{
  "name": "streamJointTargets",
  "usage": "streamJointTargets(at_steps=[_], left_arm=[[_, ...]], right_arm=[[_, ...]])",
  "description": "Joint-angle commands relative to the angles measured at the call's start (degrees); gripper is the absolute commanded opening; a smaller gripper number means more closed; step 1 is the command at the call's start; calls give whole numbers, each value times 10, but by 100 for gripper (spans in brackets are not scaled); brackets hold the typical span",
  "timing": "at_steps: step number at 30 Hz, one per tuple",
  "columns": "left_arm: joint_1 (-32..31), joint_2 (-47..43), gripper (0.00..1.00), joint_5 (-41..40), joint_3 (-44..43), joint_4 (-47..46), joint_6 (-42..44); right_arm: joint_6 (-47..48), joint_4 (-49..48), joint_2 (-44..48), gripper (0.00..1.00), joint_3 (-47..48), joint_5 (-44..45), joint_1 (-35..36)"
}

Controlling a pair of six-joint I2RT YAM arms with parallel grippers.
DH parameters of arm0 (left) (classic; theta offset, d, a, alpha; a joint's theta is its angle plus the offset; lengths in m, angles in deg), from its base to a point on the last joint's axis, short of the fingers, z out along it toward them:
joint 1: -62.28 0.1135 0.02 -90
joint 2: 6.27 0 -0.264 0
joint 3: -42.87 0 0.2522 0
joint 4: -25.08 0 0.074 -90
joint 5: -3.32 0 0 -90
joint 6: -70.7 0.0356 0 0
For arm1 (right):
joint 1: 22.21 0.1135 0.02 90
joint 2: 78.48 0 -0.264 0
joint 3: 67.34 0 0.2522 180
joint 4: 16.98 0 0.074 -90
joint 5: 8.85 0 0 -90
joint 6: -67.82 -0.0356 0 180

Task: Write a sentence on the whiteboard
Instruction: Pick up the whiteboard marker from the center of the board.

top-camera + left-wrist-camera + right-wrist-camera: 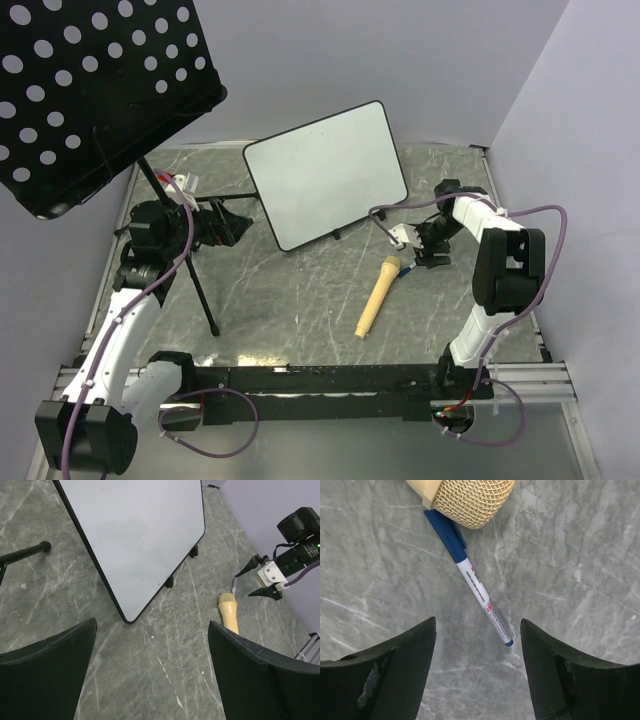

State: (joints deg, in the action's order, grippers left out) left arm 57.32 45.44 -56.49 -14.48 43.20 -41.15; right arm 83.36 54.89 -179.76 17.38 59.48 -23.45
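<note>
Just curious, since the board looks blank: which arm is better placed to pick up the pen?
Right. The right gripper hangs directly above the pen, jaws open either side of it; the left gripper is far off, beside the whiteboard.

my feed's got a white whiteboard [325,170] with a thin black rim, grey worktop [290,295] with pale marble veining, marker [472,582] with blue cap and white barrel, beige mic [378,297] with woven mesh head, black panel [95,105] dotted with round holes
</note>
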Motion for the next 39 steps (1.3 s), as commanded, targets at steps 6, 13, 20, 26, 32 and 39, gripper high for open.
streamJointTargets(at_steps=[6, 13, 20, 26, 32, 39], left_arm=[[1, 4, 97, 12, -18, -8, 10], [1, 7, 97, 19, -18, -10, 9], [1, 4, 97, 49, -13, -25, 2], [1, 8, 97, 84, -8, -40, -17], [0, 15, 97, 105, 4, -74, -54], [-17, 39, 97, 102, 30, -91, -117]], right_arm=[[27, 3, -67, 59, 44, 20, 10], [35, -12, -73, 47, 31, 30, 10], [49, -44, -69, 35, -4, 45, 24], [63, -48, -55, 27, -24, 58, 24], [72, -53, -32, 22, -49, 57, 24], [72, -50, -8, 15, -69, 53, 21]])
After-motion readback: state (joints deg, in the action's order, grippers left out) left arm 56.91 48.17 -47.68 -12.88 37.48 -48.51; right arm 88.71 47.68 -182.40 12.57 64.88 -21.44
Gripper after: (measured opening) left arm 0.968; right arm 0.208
